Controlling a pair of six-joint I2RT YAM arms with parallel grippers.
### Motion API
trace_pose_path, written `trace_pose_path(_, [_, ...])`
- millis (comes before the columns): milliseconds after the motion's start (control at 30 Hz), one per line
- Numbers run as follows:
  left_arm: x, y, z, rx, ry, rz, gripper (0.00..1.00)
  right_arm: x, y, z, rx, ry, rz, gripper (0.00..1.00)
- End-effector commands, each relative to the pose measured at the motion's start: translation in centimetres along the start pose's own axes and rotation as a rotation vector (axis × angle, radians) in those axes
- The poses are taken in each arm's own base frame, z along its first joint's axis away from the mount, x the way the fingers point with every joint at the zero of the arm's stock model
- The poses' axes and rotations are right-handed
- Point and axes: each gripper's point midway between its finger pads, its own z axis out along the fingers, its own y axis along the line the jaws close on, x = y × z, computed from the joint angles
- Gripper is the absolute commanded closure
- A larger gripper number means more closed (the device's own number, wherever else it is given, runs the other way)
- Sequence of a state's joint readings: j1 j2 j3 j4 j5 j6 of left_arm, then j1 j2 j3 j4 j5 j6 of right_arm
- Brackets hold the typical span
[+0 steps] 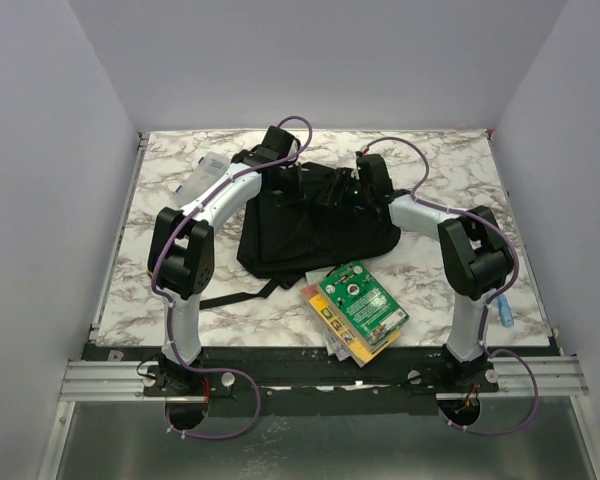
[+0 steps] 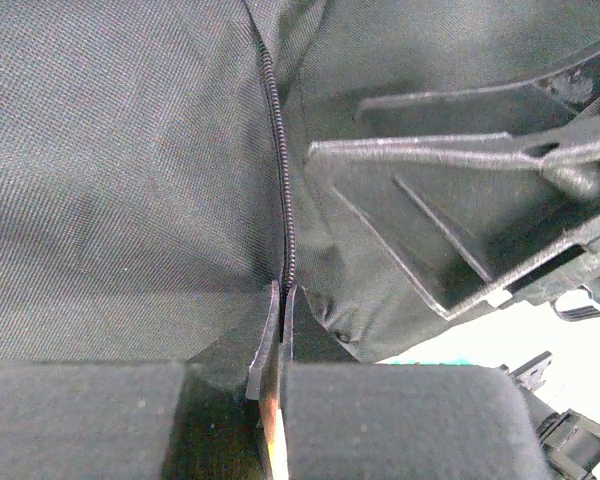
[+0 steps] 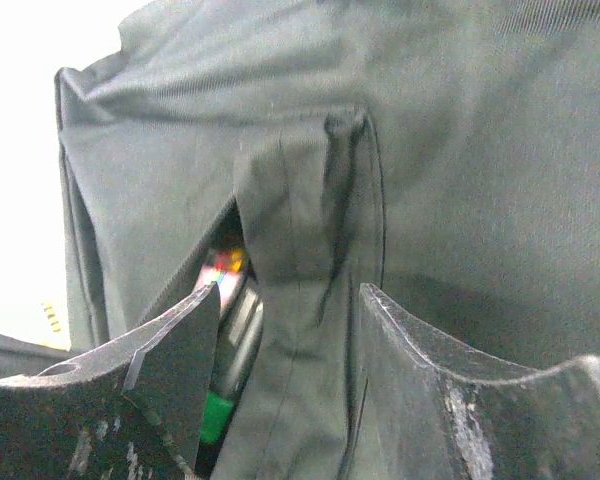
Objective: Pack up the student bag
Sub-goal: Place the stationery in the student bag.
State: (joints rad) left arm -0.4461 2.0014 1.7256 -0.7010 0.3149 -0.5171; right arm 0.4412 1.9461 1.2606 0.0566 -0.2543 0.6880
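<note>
The student bag (image 1: 315, 230), a black fabric backpack, lies in the middle of the table with straps trailing toward the front left. My left gripper (image 1: 302, 186) sits at its upper edge. In the left wrist view this gripper (image 2: 279, 312) is shut on the bag's cloth at the end of the zipper line (image 2: 283, 180). My right gripper (image 1: 348, 190) is close beside it on the bag. Its jaws (image 3: 290, 330) stand open, with a fold of bag fabric (image 3: 295, 230) between them. In the slit left of that fold I see a pen with a green band (image 3: 218, 412).
A fanned stack of colourful booklets (image 1: 355, 310) lies in front of the bag. A clear plastic case (image 1: 206, 172) rests at the back left, under the left arm. A small blue object (image 1: 505, 316) lies by the right edge. White walls enclose the marble table (image 1: 450, 170).
</note>
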Motion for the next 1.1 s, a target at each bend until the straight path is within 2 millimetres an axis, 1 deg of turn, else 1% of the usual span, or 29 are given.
trace_pose_path(0, [0.4,1.4,0.7,-0.052,0.011,-0.026,1.0,-1.9,-0.9,2.4,0.104,-0.12,-0.072,0.39])
trace_pose_path(100, [0.5,1.2,1.0,-0.042,0.021,-0.029,1.0,-2.1,-0.6,3.9,0.111,-0.141,-0.095,0.36])
trace_pose_path(200, [0.6,0.8,1.0,-0.023,0.03,-0.023,1.0,-1.1,-0.4,5.3,0.109,-0.127,-0.119,0.35])
trace_pose_path(267, [0.5,0.9,0.8,-0.032,0.022,-0.018,1.0,-0.1,-0.1,5.9,0.121,-0.112,-0.147,0.34])
trace_pose_path(300, [0.4,0.9,0.7,-0.035,0.016,-0.01,1.0,-0.1,-0.3,6.1,0.149,-0.133,-0.155,0.33])
trace_pose_path(333, [0.3,0.9,0.7,-0.038,0.011,-0.007,1.0,-0.1,-0.1,6.3,0.146,-0.143,-0.158,0.32])
trace_pose_path(400, [0.1,0.9,0.6,-0.041,0.005,-0.005,1.0,-0.4,-0.3,6.8,0.19,-0.175,-0.169,0.34])
trace_pose_path(433, [0.3,1.0,0.8,-0.045,0.009,-0.01,1.0,-0.4,-1.1,6.9,0.26,-0.175,-0.18,0.37])
trace_pose_path(500, [0.5,1.1,1.0,-0.042,0.018,-0.017,1.0,-0.3,-2.7,6.2,0.369,-0.169,-0.178,0.44])
trace_pose_path(533, [0.5,1.1,1.0,-0.041,0.021,-0.019,1.0,-0.5,-2.6,5.9,0.354,-0.189,-0.192,0.46])
trace_pose_path(567, [0.5,1.2,1.1,-0.047,0.017,-0.019,1.0,-0.4,-1.9,5.8,0.301,-0.195,-0.224,0.5])
trace_pose_path(600, [0.4,1.5,1.2,-0.062,0.014,-0.017,1.0,-0.4,-1.4,5.6,0.268,-0.186,-0.268,0.57])
trace_pose_path(667, [0.6,2.5,1.8,-0.1,0.015,-0.022,1.0,-1.1,-0.7,4.9,0.279,-0.16,-0.317,0.79])
trace_pose_path(700, [0.7,2.8,2.0,-0.108,0.021,-0.028,1.0,-1.2,-0.2,4.2,0.268,-0.135,-0.336,0.84])
trace_pose_path(767, [1.0,2.7,2.1,-0.101,0.032,-0.037,1.0,-2.2,1.7,2.4,0.211,-0.115,-0.365,0.98])
trace_pose_path(833, [0.9,2.6,1.9,-0.1,0.027,-0.039,1.0,-1.8,3.9,0.9,0.12,-0.054,-0.411,0.99])
trace_pose_path(900, [0.8,2.6,1.6,-0.107,0.017,-0.033,1.0,-1.6,4.8,-0.4,0.107,0.014,-0.415,0.99])
trace_pose_path(933, [0.7,2.6,1.5,-0.107,0.013,-0.028,1.0,-1.5,5.5,-0.9,0.059,0.035,-0.408,0.99])
trace_pose_path(967, [0.7,2.6,1.5,-0.108,0.013,-0.027,1.0,-1.5,5.8,-1.5,0.02,0.061,-0.392,0.99])
trace_pose_path(1033, [0.9,2.6,1.7,-0.101,0.022,-0.026,1.0,-0.7,6.7,-2.6,-0.126,0.157,-0.315,0.99])
trace_pose_path(1067, [1.0,2.4,1.7,-0.09,0.029,-0.025,1.0,0.0,7.2,-3.1,-0.236,0.231,-0.253,0.99])
